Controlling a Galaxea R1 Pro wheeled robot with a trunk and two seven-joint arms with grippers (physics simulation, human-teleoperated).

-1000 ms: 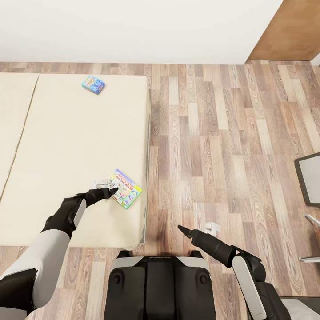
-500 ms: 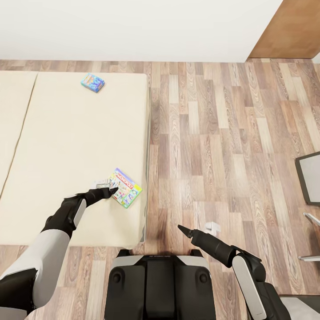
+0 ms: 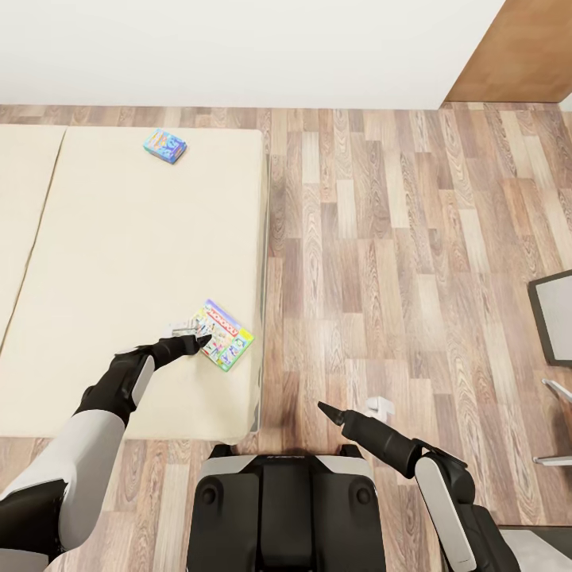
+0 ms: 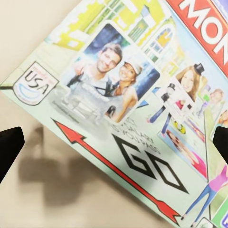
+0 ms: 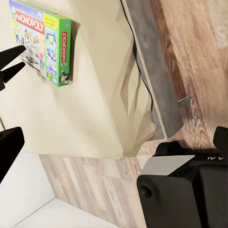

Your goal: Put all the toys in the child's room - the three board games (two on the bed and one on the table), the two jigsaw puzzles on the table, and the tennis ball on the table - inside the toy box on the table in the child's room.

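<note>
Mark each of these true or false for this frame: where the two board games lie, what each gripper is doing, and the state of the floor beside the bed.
1. Two board games lie on the bed. True: the Monopoly box near the edge, the small blue box far back.
2. The left gripper is at the Monopoly box, jaws open. True.
3. The right gripper holds the blue box. False: it hangs empty above the wooden floor.
4. The Monopoly box is lifted off the mattress. False: it lies flat.
5. The blue box is on the floor. False: on the bed.
</note>
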